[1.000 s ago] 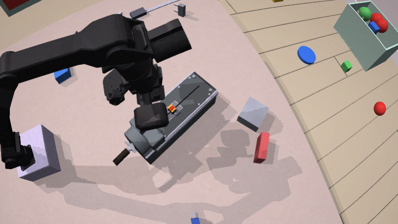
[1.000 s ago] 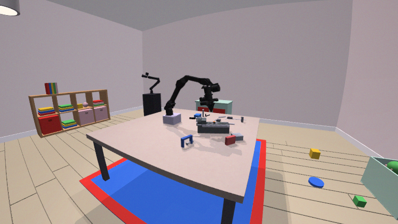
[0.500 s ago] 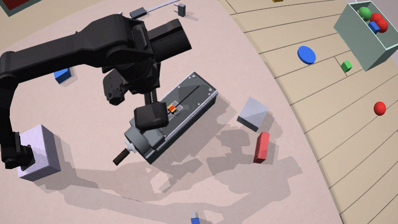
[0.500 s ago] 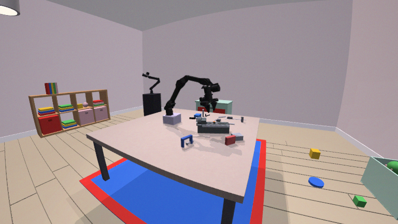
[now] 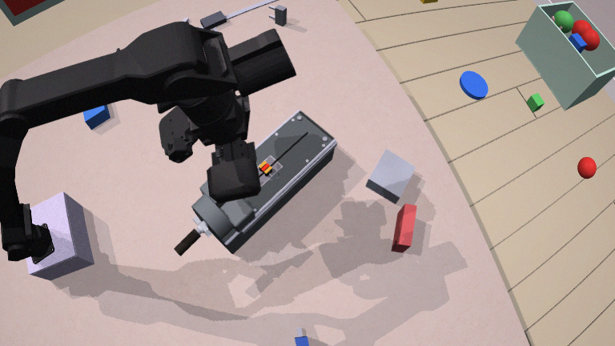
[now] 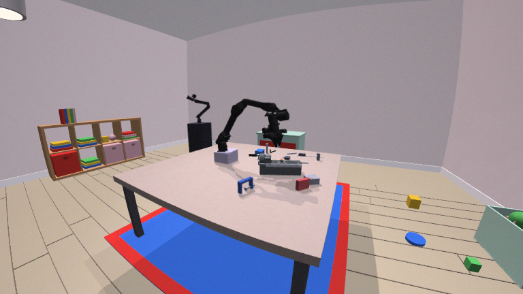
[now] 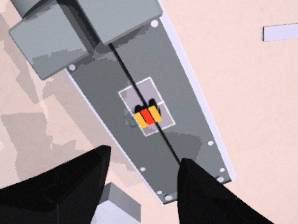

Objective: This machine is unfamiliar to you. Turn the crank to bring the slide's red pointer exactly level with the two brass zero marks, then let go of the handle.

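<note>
The grey machine (image 5: 292, 167) (image 6: 281, 169) (image 7: 190, 125) lies on the table. Its crank has a dark handle (image 5: 187, 241) (image 6: 252, 154) at the headstock end, outside the wrist view. The red pointer (image 5: 265, 166) (image 7: 147, 116) shows as a stripe between two yellow-orange blocks, over the slot inside a pale outlined rectangle. I cannot tell which parts are the brass zero marks, or whether the pointer is exactly level with them. My gripper (image 7: 145, 161) (image 6: 278, 144) is partly open and empty, above the machine and away from the handle. In the top view its fingertips are hidden.
A grey block (image 5: 390, 174) and a red block (image 5: 403, 227) (image 6: 302, 184) stand beside the machine. A blue clamp (image 6: 245, 181) stands nearer the front edge. A blue block (image 5: 96, 117) and small dark parts (image 5: 213, 19) lie on the far side. The arm's base sits on a lilac block (image 5: 60, 240).
</note>
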### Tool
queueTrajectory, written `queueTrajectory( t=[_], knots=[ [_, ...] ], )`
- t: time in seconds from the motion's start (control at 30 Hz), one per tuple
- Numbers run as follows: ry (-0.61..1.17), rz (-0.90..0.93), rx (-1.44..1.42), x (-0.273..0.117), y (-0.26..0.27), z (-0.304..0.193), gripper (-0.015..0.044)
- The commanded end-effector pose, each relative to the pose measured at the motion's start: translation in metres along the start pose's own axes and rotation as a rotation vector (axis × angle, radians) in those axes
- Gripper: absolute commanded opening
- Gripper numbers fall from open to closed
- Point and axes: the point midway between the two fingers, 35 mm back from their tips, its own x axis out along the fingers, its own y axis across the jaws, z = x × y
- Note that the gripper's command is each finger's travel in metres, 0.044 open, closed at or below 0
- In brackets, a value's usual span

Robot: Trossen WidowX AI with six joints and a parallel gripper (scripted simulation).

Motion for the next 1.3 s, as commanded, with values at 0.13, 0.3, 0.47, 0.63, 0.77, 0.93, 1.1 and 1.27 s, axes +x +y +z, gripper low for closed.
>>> queueTrajectory(
  t=[0.13,0.3,0.47,0.63,0.77,0.93,1.1,1.27],
  knots=[
    [0.0,0.0,0.0,0.0001,0.0,0.0,0.0],
    [0.0,0.0,0.0,0.0001,0.0,0.0,0.0],
    [0.0,0.001,0.0,0.0,0.0002,0.0,0.0],
    [0.0,0.001,0.0,0.0,0.0002,0.0,0.0],
    [0.0,0.001,0.0,0.0,0.0002,0.0,0.0079],
    [0.0,0.001,0.0,0.0,0.0002,0.0,0.021],
    [0.0,0.001,0.0,0.0,0.0002,0.0,0.0341],
    [0.0,0.001,0.0,0.0,0.0002,0.0,0.044]
  ],
)
